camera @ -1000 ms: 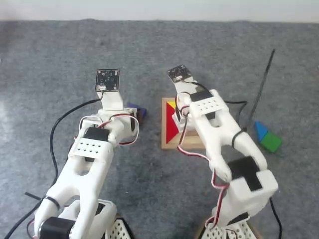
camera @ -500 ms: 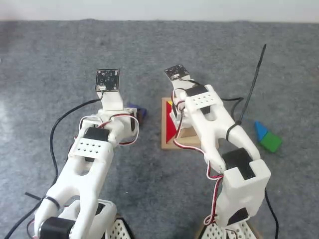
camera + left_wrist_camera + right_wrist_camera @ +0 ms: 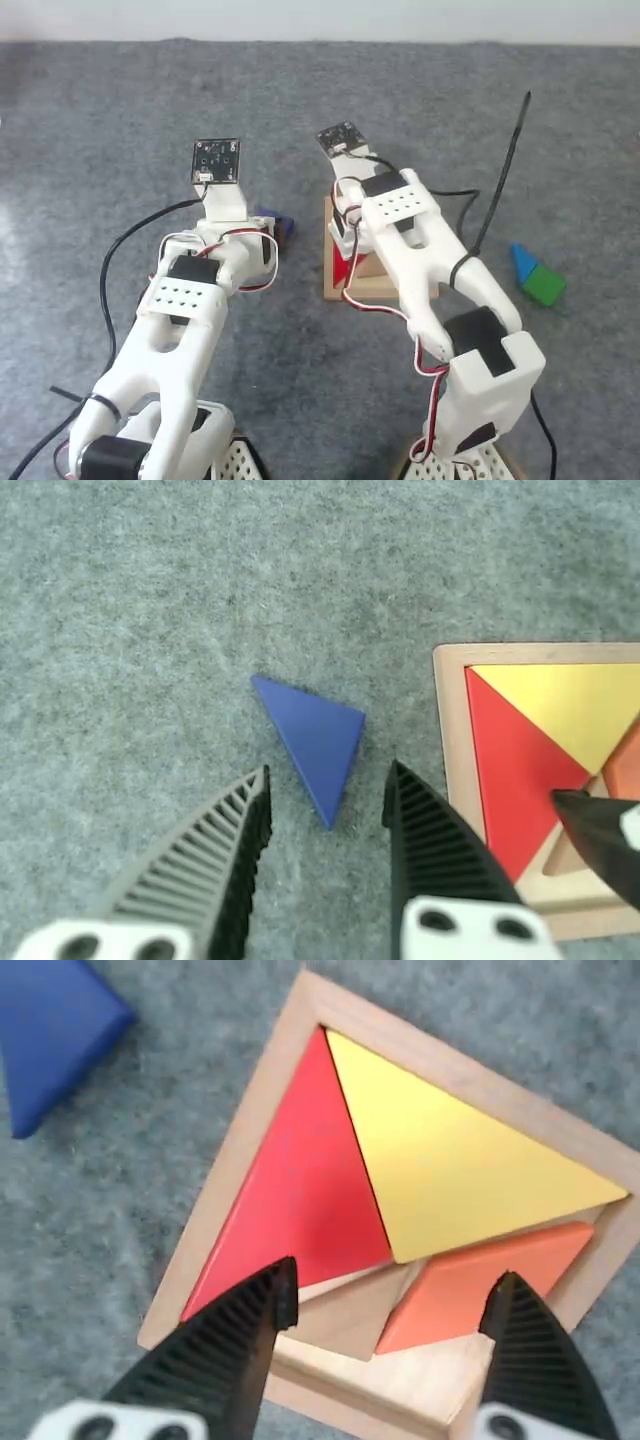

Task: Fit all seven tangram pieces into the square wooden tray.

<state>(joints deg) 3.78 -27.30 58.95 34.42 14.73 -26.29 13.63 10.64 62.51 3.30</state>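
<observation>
- Left gripper (image 3: 328, 772) jaws apart, straddling blue triangle (image 3: 315, 735) tip, on grey carpet (image 3: 150, 580) just beside tray (image 3: 448, 750).
- Right gripper (image 3: 397, 1275) jaws apart, hovering above tray; inside: red triangle (image 3: 300, 1210), yellow triangle (image 3: 450, 1160), orange piece (image 3: 480, 1280).

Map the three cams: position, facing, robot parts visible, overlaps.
High view: fixed overhead at the robot's back, looking down on the grey table; left arm and right arm show.
Left wrist view: on the left arm, facing down past the open left gripper at the blue triangular piece.
Right wrist view: on the right arm, facing down past the open right gripper into the square wooden tray.
Shared: both wrist views hold the blue triangular piece and the tray.
</observation>
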